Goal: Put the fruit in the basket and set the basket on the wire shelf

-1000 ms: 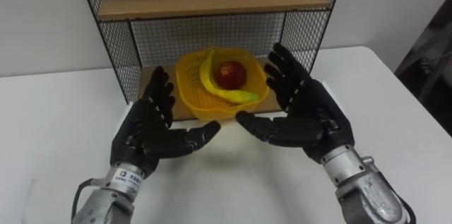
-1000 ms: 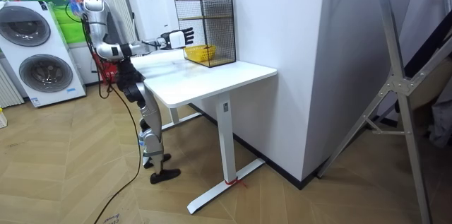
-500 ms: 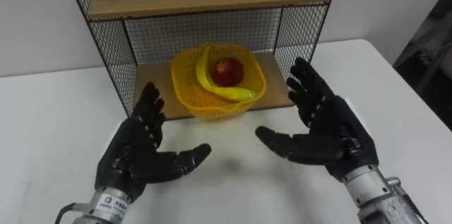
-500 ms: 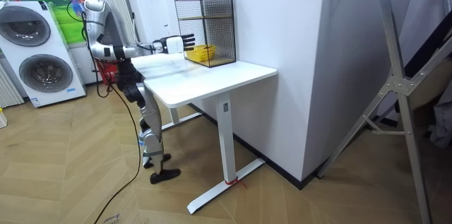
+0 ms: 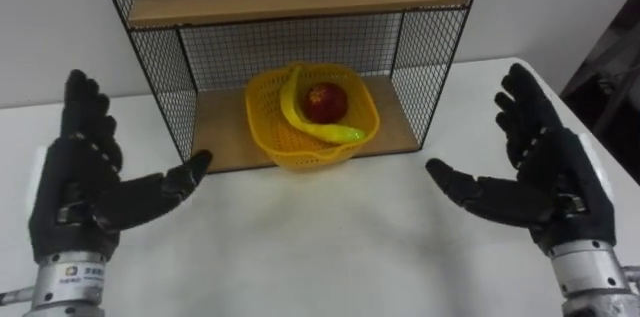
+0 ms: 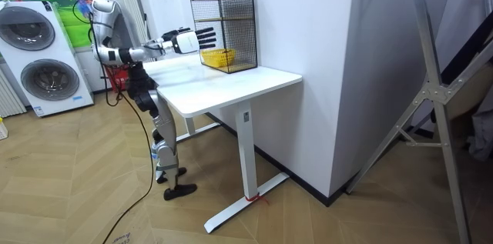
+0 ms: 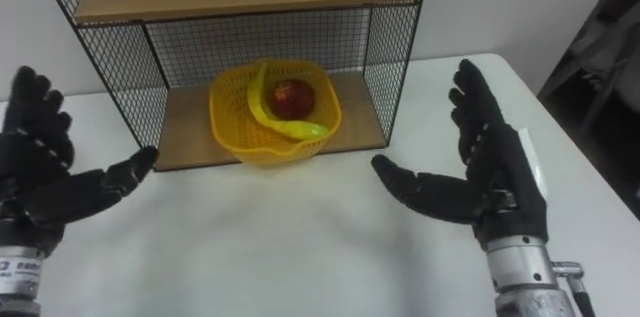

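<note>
Palms of left robot hand (image 5: pixel 85 192) and right robot hand (image 5: pixel 555 187) face inward.

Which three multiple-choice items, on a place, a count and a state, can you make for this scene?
1. Where does the basket stand? A. on the shelf's lower board B. on the shelf's upper board C. outside the shelf
2. How many fruits lie in it? A. one B. two C. four
3. How are the left hand and the right hand? A. both shut on the basket B. both open, apart from it C. one open, one shut
Answers: 1 A, wire walls stand on both sides of it; 2 B, a banana and an apple; 3 B, straight fingers, one hand on each side of the shelf.
</note>
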Tool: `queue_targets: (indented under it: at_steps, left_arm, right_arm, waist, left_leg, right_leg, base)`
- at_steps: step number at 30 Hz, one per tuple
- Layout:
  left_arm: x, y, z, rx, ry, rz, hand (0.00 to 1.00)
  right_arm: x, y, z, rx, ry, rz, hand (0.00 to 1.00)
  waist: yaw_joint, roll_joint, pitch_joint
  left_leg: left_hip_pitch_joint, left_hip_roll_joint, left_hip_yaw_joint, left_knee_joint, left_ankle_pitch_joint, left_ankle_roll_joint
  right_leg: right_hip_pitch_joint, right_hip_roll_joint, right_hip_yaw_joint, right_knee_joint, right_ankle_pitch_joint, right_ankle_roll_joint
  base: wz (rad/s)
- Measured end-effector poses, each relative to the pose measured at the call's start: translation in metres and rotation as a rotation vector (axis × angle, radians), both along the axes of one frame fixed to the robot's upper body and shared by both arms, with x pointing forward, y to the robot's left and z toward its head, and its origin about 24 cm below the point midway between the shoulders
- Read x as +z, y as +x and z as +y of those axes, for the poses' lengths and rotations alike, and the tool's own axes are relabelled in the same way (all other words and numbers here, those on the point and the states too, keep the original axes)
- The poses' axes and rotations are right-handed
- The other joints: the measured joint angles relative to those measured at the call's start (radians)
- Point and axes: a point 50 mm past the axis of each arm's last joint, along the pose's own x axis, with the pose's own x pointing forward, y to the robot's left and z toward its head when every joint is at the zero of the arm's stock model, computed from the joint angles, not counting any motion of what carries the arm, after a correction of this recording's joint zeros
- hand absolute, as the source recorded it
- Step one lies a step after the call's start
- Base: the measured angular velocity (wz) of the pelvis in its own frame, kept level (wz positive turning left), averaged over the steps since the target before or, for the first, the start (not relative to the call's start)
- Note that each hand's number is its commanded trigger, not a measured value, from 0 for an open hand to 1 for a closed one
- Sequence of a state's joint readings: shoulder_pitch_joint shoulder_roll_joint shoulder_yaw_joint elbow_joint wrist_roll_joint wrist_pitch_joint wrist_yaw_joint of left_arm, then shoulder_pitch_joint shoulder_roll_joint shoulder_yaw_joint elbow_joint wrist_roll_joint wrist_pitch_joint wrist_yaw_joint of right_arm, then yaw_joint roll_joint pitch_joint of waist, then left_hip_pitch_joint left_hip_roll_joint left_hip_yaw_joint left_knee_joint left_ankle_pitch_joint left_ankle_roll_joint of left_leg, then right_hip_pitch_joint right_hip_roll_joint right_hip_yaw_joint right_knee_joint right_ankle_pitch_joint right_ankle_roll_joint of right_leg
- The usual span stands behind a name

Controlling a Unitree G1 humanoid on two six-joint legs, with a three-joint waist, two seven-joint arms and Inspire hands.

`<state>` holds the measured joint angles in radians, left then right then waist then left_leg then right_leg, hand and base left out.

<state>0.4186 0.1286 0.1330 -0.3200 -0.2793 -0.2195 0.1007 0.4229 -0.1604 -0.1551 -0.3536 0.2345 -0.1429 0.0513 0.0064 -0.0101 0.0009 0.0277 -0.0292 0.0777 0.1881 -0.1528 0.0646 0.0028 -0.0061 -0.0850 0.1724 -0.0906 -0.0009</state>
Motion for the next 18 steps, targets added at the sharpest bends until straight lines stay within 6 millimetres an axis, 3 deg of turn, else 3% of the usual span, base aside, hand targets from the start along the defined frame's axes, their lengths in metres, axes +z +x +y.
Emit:
queue_targets:
  at_steps: [7, 11, 18]
  left_arm:
    - [0.035, -0.007, 0.023, 0.241, 0.087, -0.176, 0.0]
    - [0.043, -0.012, 0.035, 0.363, 0.108, -0.22, 0.0]
    - [0.056, -0.033, 0.065, 0.658, 0.187, -0.282, 0.0]
  right_arm:
    - [0.021, -0.003, -0.011, -0.14, -0.031, -0.113, 0.0]
    - [0.027, -0.006, -0.021, -0.213, -0.044, -0.149, 0.0]
    - [0.044, -0.021, -0.059, -0.489, -0.126, -0.22, 0.0]
  waist:
    - [0.028, 0.003, -0.0011]
    - [0.029, 0.003, 0.0]
    - [0.027, 0.005, 0.0011]
  left_leg:
    - [0.002, -0.002, -0.01, 0.001, 0.0, -0.001]
    - [0.001, -0.003, -0.02, 0.001, 0.001, -0.002]
    - [-0.005, -0.003, -0.021, 0.0, 0.002, -0.003]
  right_leg:
    - [0.004, -0.001, -0.01, -0.001, -0.001, 0.0]
    - [0.007, -0.003, -0.02, -0.002, -0.003, 0.0]
    - [-0.001, -0.002, -0.015, -0.001, -0.004, -0.001]
  base:
    - [0.04]
    - [0.07]
    - [0.0]
